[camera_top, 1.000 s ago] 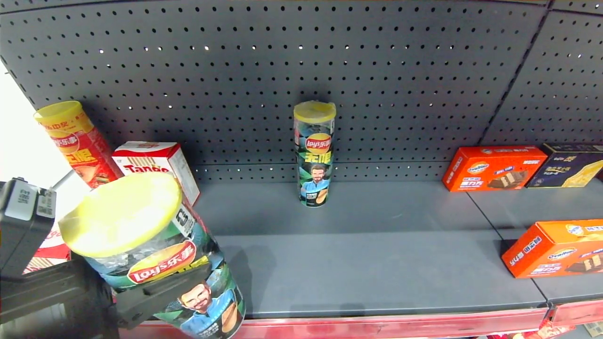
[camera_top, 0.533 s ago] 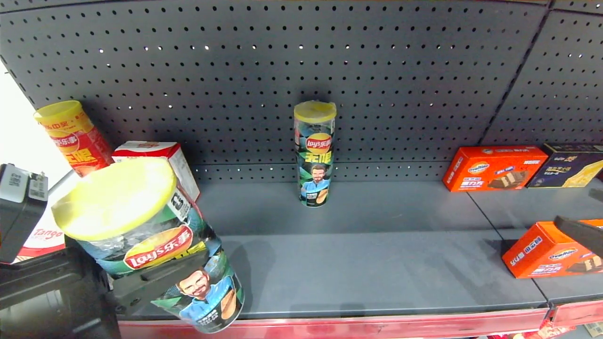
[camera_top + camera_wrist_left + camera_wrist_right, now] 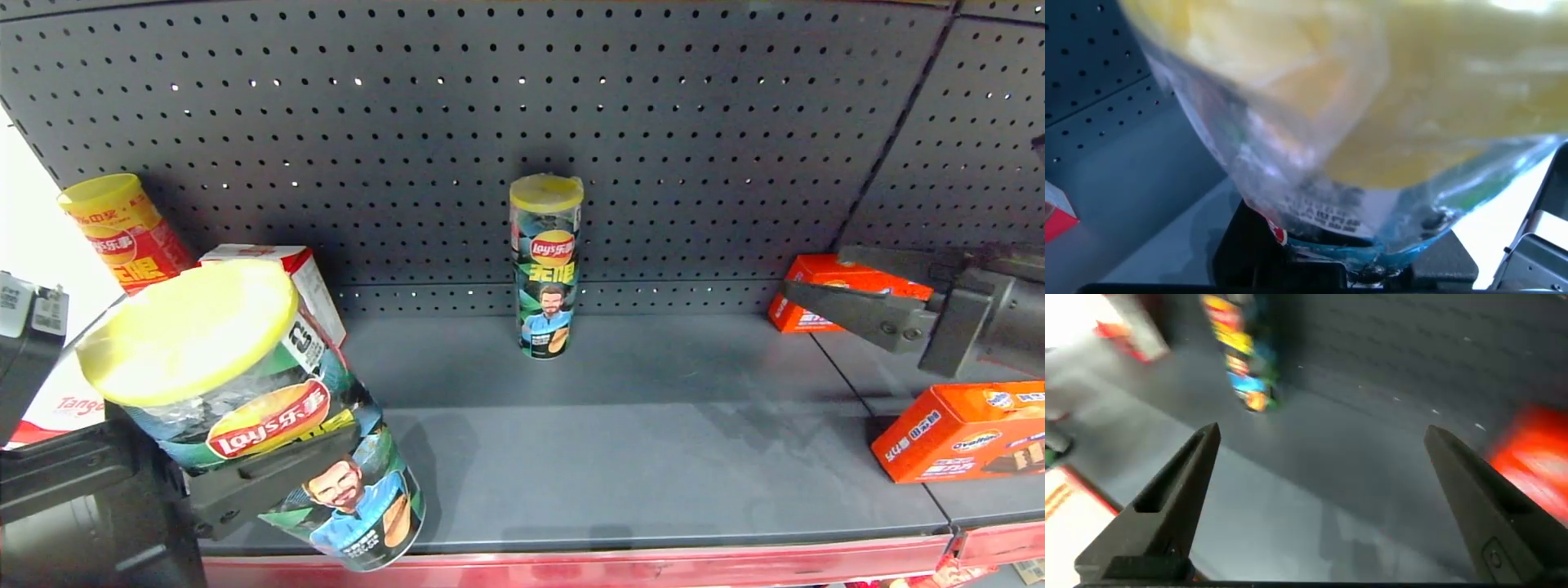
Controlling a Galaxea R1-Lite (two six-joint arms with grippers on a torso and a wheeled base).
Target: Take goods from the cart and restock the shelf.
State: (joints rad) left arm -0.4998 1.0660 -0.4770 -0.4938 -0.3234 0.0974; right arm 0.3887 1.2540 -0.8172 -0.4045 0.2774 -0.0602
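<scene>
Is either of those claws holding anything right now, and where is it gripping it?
The left claw holds a green chip can with a yellow lid, gripped across the middle of its body. The right claw is open and empty.

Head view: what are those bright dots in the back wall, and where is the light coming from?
Head view: the dots are light through holes in the pegboard; the far can shadows the board behind it and the near can darkens the shelf to its right, so light likely comes from front-left. Left wrist view: the near can's yellow lid glows brightly.
</scene>
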